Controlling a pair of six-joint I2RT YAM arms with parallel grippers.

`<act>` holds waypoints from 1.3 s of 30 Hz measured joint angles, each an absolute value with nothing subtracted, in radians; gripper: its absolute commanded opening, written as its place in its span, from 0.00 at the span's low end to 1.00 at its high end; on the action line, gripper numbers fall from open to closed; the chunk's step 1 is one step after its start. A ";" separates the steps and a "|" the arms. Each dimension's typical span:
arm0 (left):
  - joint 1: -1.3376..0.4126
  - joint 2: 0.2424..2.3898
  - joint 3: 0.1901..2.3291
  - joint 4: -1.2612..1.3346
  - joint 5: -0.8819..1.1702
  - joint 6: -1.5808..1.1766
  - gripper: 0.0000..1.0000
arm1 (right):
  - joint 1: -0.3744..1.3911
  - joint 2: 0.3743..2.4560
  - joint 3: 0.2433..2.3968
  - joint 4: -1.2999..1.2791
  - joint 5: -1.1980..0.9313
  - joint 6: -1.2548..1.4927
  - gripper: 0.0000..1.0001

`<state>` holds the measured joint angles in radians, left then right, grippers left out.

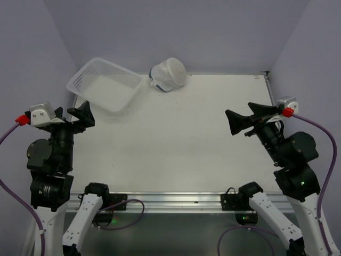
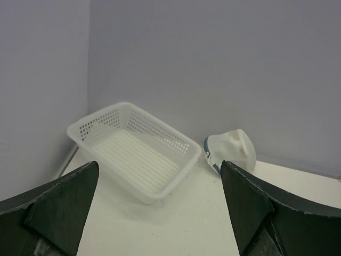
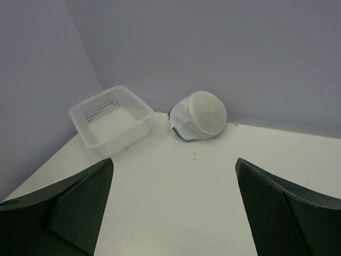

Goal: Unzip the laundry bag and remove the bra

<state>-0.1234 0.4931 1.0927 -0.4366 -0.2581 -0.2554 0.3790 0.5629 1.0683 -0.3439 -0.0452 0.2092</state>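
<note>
The laundry bag (image 1: 168,74) lies tipped on its side at the far edge of the table (image 1: 176,138), just right of the lattice basket (image 1: 85,79). Its dark zipper rim (image 1: 158,85) faces down and left, and you cannot make out the pull. Your left gripper (image 1: 79,114) and right gripper (image 1: 241,116) hang near, well apart from it, fingers spread. Tug the zipper unpinned and the bag likely rolls or skids; reaching in from the left risks clipping the basket.

Soft, even light with faint shadows; mild glare on the table (image 1: 186,138); all views sharp.
</note>
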 measured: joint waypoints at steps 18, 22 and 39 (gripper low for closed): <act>-0.131 1.134 1.319 -0.376 0.060 -0.453 1.00 | 0.379 0.622 1.002 -0.410 -0.128 0.333 0.99; -0.208 1.394 1.430 -0.311 0.068 -0.507 1.00 | 0.379 0.614 0.971 -0.414 -0.144 0.358 0.99; -0.342 1.987 1.570 -0.022 -0.111 -0.699 0.95 | 0.379 0.593 0.883 -0.419 -0.157 0.411 0.99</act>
